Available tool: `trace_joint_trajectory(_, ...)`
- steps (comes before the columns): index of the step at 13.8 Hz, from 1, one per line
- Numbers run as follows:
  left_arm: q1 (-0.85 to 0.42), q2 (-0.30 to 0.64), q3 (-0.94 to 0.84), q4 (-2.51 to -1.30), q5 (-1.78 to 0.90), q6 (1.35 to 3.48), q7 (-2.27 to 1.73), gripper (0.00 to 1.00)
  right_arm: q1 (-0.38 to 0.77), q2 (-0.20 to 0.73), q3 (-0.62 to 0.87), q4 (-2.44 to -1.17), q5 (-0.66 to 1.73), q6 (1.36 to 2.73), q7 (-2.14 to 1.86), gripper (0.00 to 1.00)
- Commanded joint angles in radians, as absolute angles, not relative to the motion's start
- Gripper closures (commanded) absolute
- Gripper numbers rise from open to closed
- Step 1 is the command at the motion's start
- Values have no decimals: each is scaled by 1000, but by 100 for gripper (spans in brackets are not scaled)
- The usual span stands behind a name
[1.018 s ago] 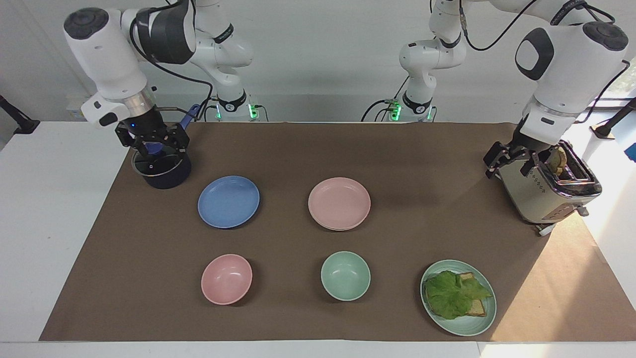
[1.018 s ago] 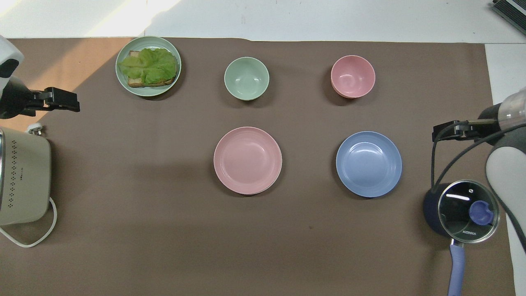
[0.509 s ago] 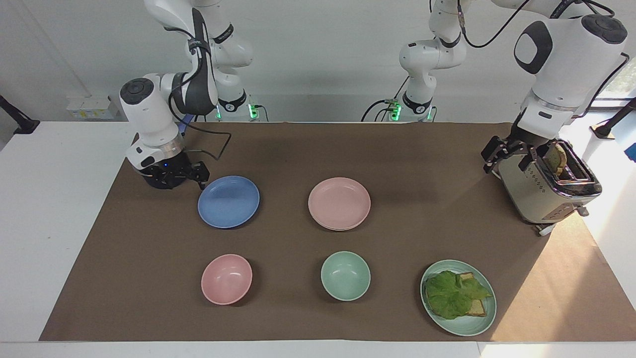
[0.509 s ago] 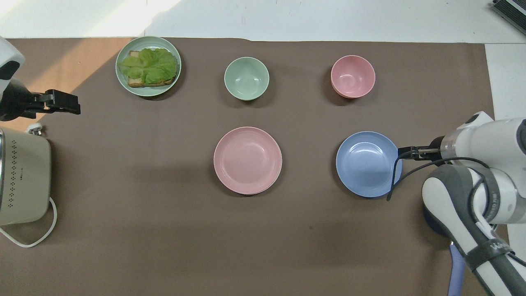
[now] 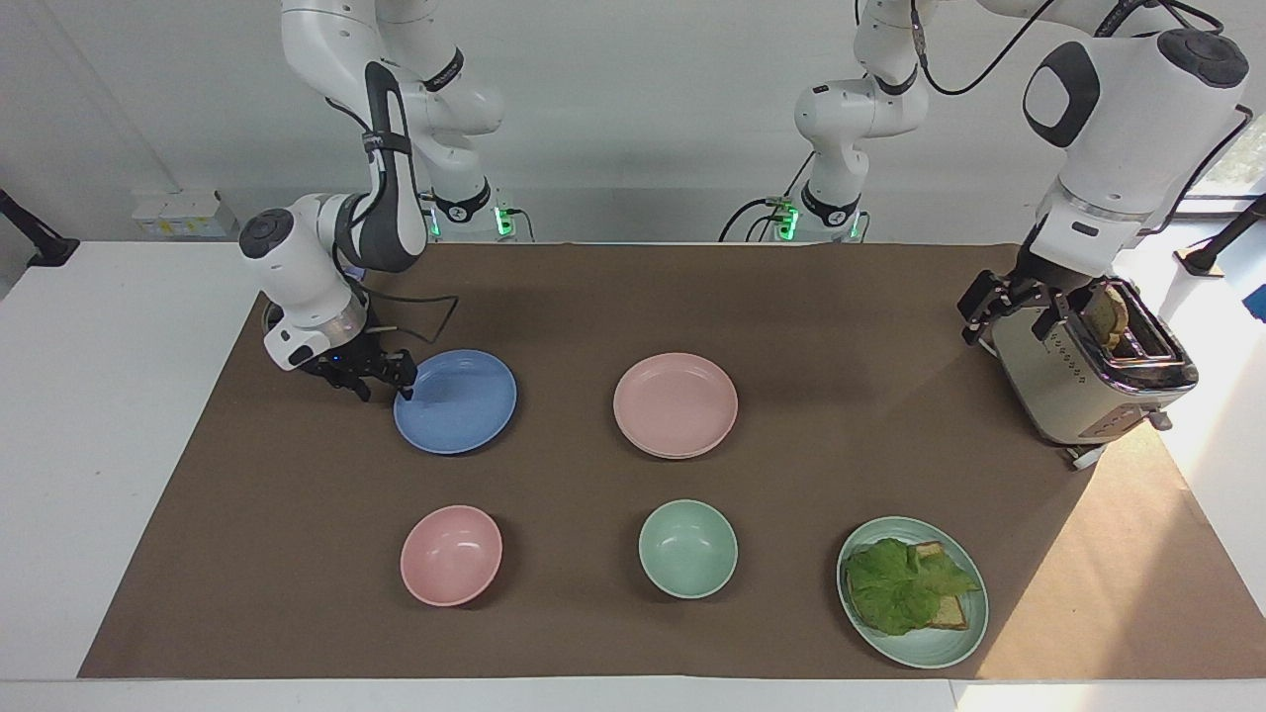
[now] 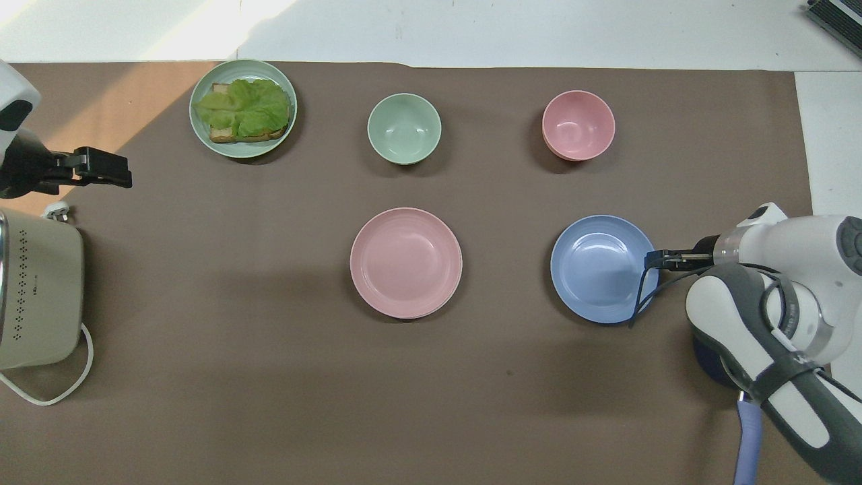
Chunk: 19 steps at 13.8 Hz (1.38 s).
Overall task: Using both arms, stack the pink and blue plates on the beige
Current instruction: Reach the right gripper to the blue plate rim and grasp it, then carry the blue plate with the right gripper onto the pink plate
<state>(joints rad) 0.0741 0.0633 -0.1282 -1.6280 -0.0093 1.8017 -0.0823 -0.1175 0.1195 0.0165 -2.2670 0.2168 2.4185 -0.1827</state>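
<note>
The blue plate (image 5: 455, 400) is seen empty, with the right gripper (image 5: 381, 374) at its 10 o'clock rim in the facing view; whether the rim is pinched cannot be told. The pink plate (image 5: 676, 404), also empty, sits on a beige plate. Toast and lettuce fill the green plate (image 5: 949, 643); the left gripper (image 5: 1009, 318) hangs spread beside the toaster (image 5: 1088, 386).

Two white jointed arms, glossy shells, black round joint caps. Right arm (image 5: 316, 267): dark grey forearm panel, silver wrist ring, small blue light, black cable looping at 3 o'clock of the wrist. Left arm (image 5: 1118, 119): black oval inset, black cables overhead. Green lights glow at both bases. Black linkage grippers.
</note>
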Motion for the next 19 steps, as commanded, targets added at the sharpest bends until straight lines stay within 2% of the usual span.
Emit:
trace_joint_trajectory(1, 77, 60, -130, -1626, 11, 1786, -83, 0, -126, 144, 23, -2269, 320, 2447, -253, 56)
trace_joint_trajectory(4, 77, 60, -130, -1626, 11, 1784, -83, 0, -127, 146, 21, -2264, 322, 2444, -252, 100)
trace_joint_trajectory(7, 77, 60, -130, -1626, 11, 1786, -83, 0, -126, 135, 21, -2253, 330, 2425, -250, 100)
trace_joint_trajectory(12, 77, 60, -130, -1626, 11, 1786, -83, 0, -104, 52, 29, -2166, 330, 2269, -198, 100)
trace_joint_trajectory(14, 77, 60, -130, -1626, 11, 1786, -83, 0, -42, 51, 29, -2128, 330, 2221, -160, 100)
trace_joint_trajectory(19, 77, 60, -130, -1626, 11, 1786, -83, 0, 153, 61, 29, -2089, 310, 2243, 56, 100)
